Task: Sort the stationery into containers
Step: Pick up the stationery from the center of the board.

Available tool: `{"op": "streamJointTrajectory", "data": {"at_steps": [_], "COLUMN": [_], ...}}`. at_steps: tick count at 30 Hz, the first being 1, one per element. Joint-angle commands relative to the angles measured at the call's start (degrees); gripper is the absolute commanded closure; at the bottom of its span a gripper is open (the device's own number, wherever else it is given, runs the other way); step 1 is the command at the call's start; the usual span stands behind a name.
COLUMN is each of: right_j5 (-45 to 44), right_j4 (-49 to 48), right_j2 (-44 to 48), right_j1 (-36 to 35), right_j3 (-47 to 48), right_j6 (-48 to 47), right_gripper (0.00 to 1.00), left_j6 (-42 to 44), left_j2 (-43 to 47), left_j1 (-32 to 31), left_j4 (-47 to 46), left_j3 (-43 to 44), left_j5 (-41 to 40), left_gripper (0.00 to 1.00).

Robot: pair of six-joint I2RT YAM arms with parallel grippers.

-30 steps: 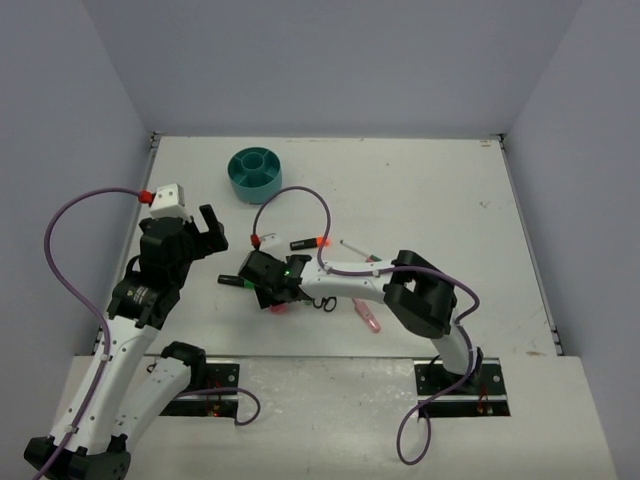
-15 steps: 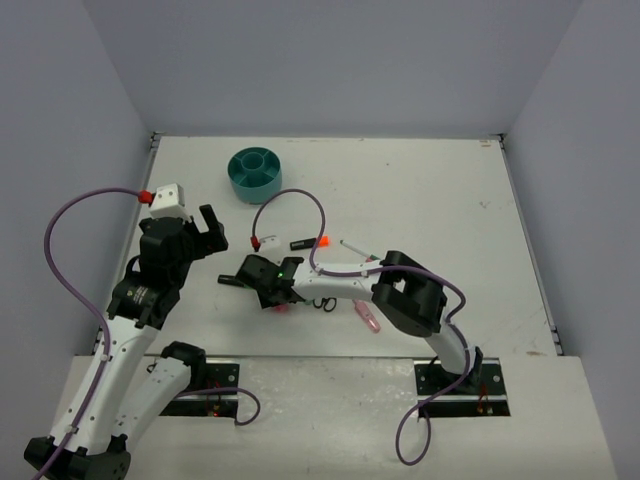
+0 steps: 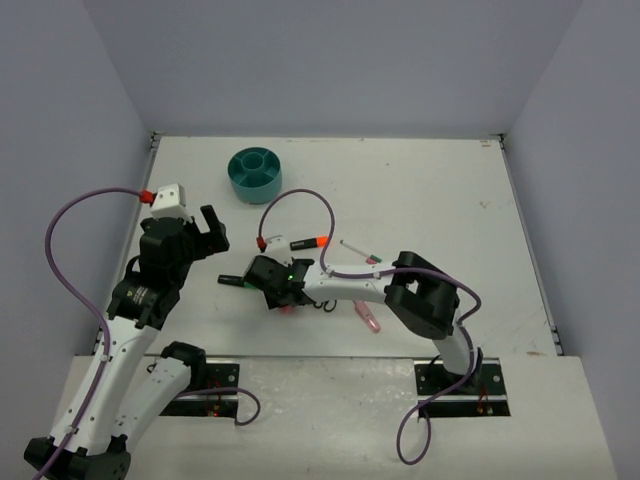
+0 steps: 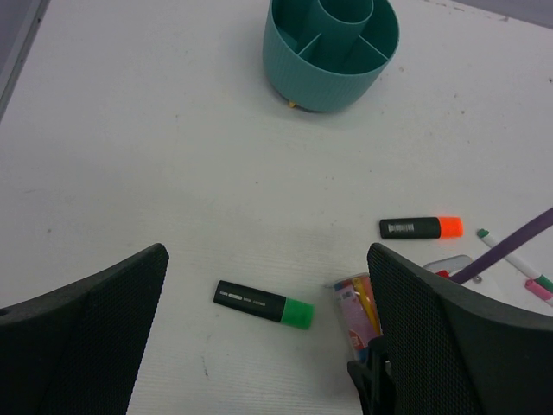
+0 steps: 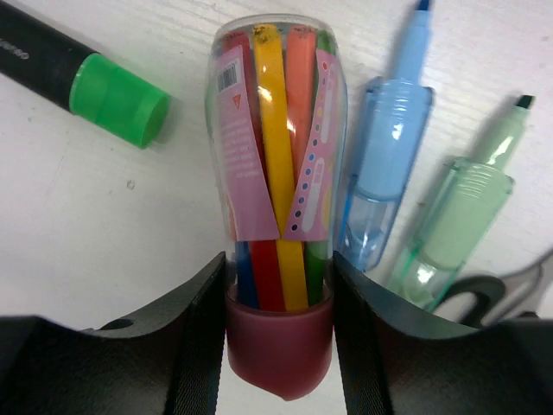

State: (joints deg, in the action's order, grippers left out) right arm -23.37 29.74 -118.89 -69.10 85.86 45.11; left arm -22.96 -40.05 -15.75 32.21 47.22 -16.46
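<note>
Right gripper (image 5: 278, 333) pinches the pink tube (image 5: 276, 156).
The tube lies between a green-capped highlighter (image 5: 112, 99) and a blue marker (image 5: 387, 164); the left gripper (image 4: 263, 337) is spread wide.

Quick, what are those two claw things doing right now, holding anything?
Left gripper: jaws open, empty.
Right gripper: jaws closed on the base of the pink tube of coloured pens.
</note>
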Motion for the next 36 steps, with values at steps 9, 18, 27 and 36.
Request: {"op": "streamJointTrajectory", "data": {"at_steps": [9, 18, 27, 36], "right_j5": [4.47, 13.04, 34.68, 49.89], "right_j4": [-20.42, -15.40, -6.01, -1.83], "right_j2": [28.32, 41.98, 51.39, 54.25], "right_j1": [-0.16, 3.40, 9.07, 11.05], "right_j3": [-16.40, -20.48, -19.59, -16.69], "right_j6": [-17.19, -20.32, -26.12, -32.94], "right_gripper": [1.00, 1.00, 1.00, 1.00], "left_j6": [-6.58, -13.43, -19.31, -29.90], "left_j2": [4.08, 4.35, 3.93, 0.07], "left_j1": [0.63, 0.63, 0.45, -4.02], "left_j4": [-7.22, -28.20, -48.90, -72.68], "left_j3": [-2.96, -14.66, -21.12, -26.61], "left_j5": [21.17, 43.63, 63.65, 76.96], "left_gripper": [0.00, 0.00, 0.00, 0.00]}}
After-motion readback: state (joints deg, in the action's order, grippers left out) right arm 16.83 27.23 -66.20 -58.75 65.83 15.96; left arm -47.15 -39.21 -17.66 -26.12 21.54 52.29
